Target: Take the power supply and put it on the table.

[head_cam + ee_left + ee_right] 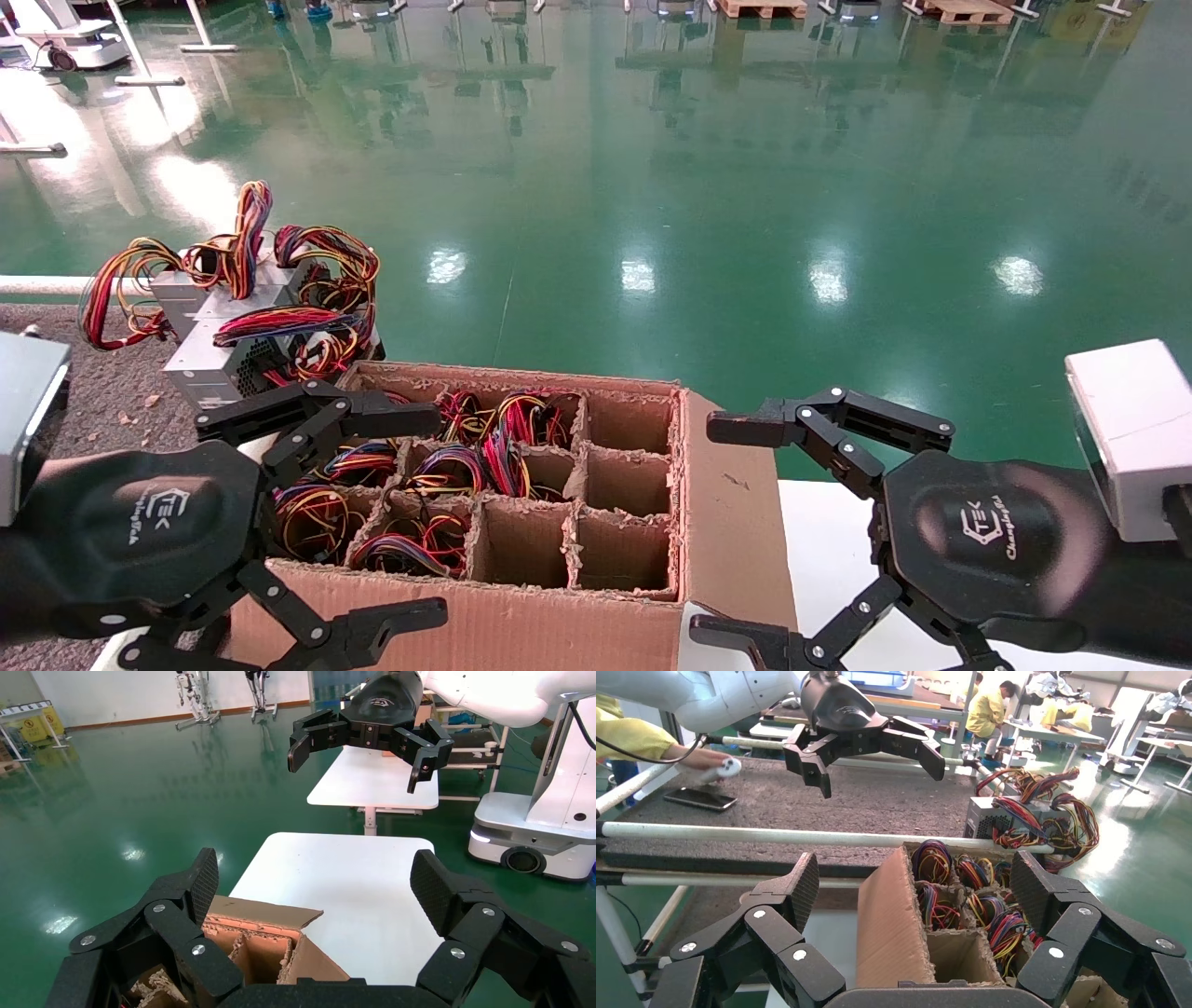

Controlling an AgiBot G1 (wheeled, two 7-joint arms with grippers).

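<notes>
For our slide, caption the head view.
Both grippers, left and right, hover open beside a divided cardboard box of wired power supplies.

My left gripper hovering over the near-left corner of the divided cardboard box, fingers spread wide and holding nothing, my right gripper level with it just off the box's right flap, fingers equally wide apart, empty.

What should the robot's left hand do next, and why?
Probably lower the open left end effector into a wire-filled cell of the cardboard box. It hovers empty above those cells, nothing is gripped yet, and the power supplies there show only their wire bundles. The right end effector hangs open beside the box.
</notes>
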